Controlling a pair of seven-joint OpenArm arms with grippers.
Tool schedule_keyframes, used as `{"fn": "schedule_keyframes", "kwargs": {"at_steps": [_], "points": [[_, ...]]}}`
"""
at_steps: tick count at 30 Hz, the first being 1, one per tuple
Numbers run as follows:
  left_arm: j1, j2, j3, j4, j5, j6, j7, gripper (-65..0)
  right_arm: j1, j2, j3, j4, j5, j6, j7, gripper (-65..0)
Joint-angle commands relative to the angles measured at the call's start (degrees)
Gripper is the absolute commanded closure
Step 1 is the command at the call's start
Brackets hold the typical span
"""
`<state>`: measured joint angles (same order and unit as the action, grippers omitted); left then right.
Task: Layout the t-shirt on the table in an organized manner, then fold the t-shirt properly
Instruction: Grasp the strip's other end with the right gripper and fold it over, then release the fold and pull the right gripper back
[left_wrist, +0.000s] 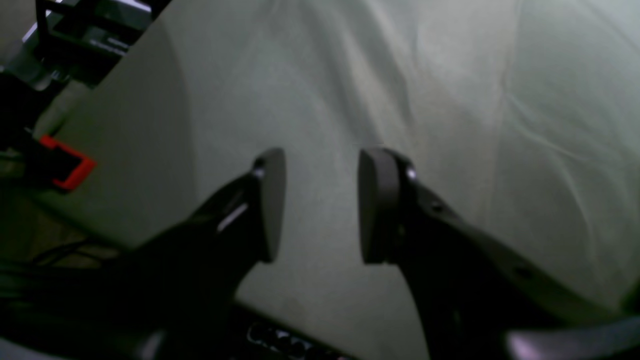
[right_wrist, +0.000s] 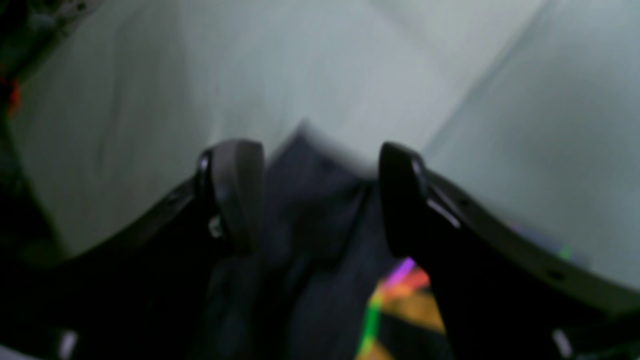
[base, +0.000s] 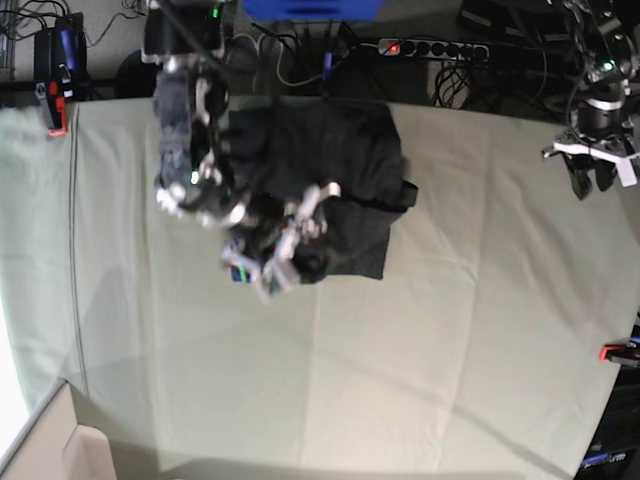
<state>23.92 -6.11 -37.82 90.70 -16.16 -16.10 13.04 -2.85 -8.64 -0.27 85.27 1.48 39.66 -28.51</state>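
The t-shirt (base: 335, 180) lies as a dark, roughly squared bundle on the far half of the table (base: 450, 330), closer to that edge than to the near one and to the left of the table's middle in the base view. Its fabric is charcoal-black, and one lower corner shows a patch of the rainbow line print (right_wrist: 395, 300), seen in the right wrist view as green, orange and purple strokes. The right gripper (base: 290, 250) hangs over the near-left corner of the t-shirt; its jaws stand wide apart with the dark cloth between and below them, and neither pad (right_wrist: 240, 190) can be seen pressing on the fabric, so it holds nothing. The picture there is blurred, and whether the fingertips touch the t-shirt cannot be told. The left gripper (left_wrist: 320, 205) is well apart from the t-shirt, out at the far right edge of the table, its jaws parted over bare creased cloth with nothing between them. A red clamp (left_wrist: 67, 167) sits at the table's right edge, and another red clamp (base: 55, 118) marks the far left corner beyond the t-shirt.
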Motion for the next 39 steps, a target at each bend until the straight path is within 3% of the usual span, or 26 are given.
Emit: {"fn": "schedule_keyframes", "kwargs": {"at_steps": [1,13,16,18,22,23,31,35,39], "points": [[-0.5,-0.6,0.0,0.9,-0.5,0.0,-1.5,-23.5,-0.1,-0.4,-0.1,1.6,1.1,0.3,1.2,-37.2],[-2.0,-0.6,-0.3,0.9,-0.5,0.0,-1.5,-23.5,-2.5,-0.4,-0.3,-3.2,1.1,0.3,0.9,-36.9],[-1.7,-0.6,-0.3,0.9,-0.5,0.0,-1.5,-23.5,-2.6,-0.4,-2.8,-4.5,1.1,0.3,0.9,-35.0],[-1.6,-0.6,-0.3,0.9,-0.5,0.0,-1.5,-23.5,-2.4,-0.4,-4.2,-5.6,1.1,0.3,1.1,-26.6],[-1.5,-0.6,-0.4,0.9,-0.5,0.0,-1.5,-23.5,-0.2,-0.4,-4.9,-6.9,1.4,0.3,1.1,-0.8],[-1.4,-0.6,-0.4,0.9,-0.5,0.0,-1.5,-23.5,0.7,-0.4,-4.9,-7.3,1.5,0.3,1.1,0.0],[0.6,-0.6,-0.4,1.6,-0.5,0.0,-1.7,-23.5,5.5,-0.4,-4.9,-7.4,1.5,0.3,0.9,-0.4],[0.6,-0.7,-0.5,1.3,-0.5,0.0,-1.7,-23.5,5.8,-0.4,-9.9,-7.5,1.5,0.3,0.9,-0.6],[0.5,-0.7,-0.5,1.2,-0.5,0.0,-1.7,-23.5,5.5,-0.4,-12.1,-7.4,1.3,0.3,0.9,-8.3]]}}
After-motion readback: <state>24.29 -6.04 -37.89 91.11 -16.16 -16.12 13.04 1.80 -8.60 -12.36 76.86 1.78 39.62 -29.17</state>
